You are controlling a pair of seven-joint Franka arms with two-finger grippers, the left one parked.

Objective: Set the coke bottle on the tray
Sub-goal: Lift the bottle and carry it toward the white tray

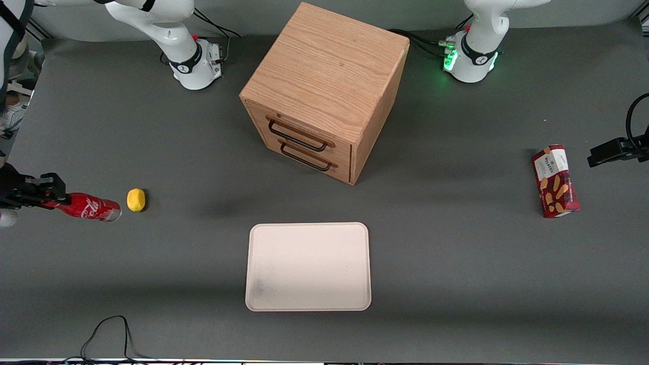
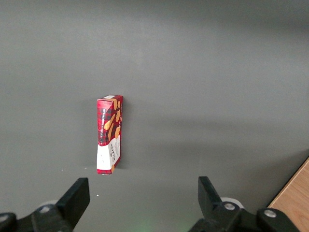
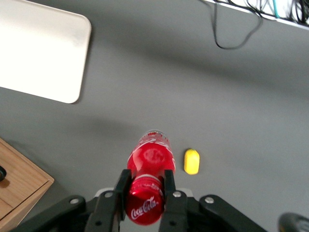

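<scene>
One red coke bottle (image 3: 148, 181), white script, clamped in tool (image 3: 145, 193), off tray (image 1: 308, 266)

A light oak wooden two-drawer cabinet (image 1: 324, 91) with black wire handles stands mid-table toward the arms' edge. A small yellow lemon-shaped lump (image 1: 136, 199) lies toward the working arm's end. A red biscuit box (image 1: 555, 181) lies toward the parked arm's end.

Coke bottle (image 1: 90, 208) (image 3: 148, 181): small, red, white script label, hanging near upright, neck end clamped between the gripper (image 1: 44, 194) (image 3: 144, 189) fingers at the working arm's end of the table. Tray (image 1: 308, 266) (image 3: 43, 57): cream-white, flat, rounded corners, low rim, grey smudge, nothing on it, well apart from the bottle, nearer the front camera.
</scene>
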